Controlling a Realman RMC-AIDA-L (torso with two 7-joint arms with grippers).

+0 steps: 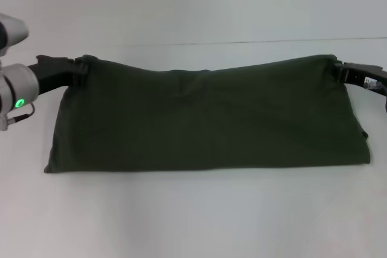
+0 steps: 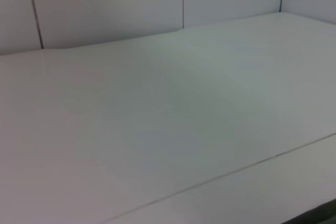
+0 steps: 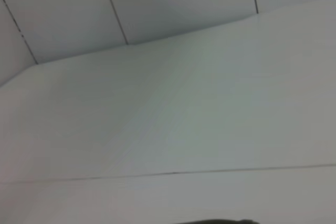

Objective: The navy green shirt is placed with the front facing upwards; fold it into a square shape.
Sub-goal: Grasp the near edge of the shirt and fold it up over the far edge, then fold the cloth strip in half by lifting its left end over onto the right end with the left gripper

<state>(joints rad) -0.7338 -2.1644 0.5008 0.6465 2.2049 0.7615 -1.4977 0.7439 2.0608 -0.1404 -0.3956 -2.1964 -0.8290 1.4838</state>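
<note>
Both far corners pinched and lifted, one per arm: left gripper point(image 1: 77, 69) clamped on the far-left corner of the shirt point(image 1: 205, 119), right gripper point(image 1: 343, 72) clamped on the far-right corner, the cloth bunched into each pinch.

Judged as the end of a lengthwise fold, far edge raised and ready to be laid down in place. For a clean result: move both arms at one pace and one height, so the raised edge stays parallel to the near hem. Keep light tension between the two corners; the top edge sags in the middle, so spread slightly outward before laying down. Lower the held edge at the far side, where it is now, then release both corners together. Avoid dragging the near edge, which rests on the white surface point(image 1: 193, 222) and looks liable to slide.

Shirt itself: dark olive green, plain on the visible face, no lettering showing. Shaped as a wide band across the middle of the surface, near edge straight, left end flaring outward toward the front, right end showing a small layered step at its lower corner. Soft creases near the top centre. Wrist views mostly bare surface and wall.
</note>
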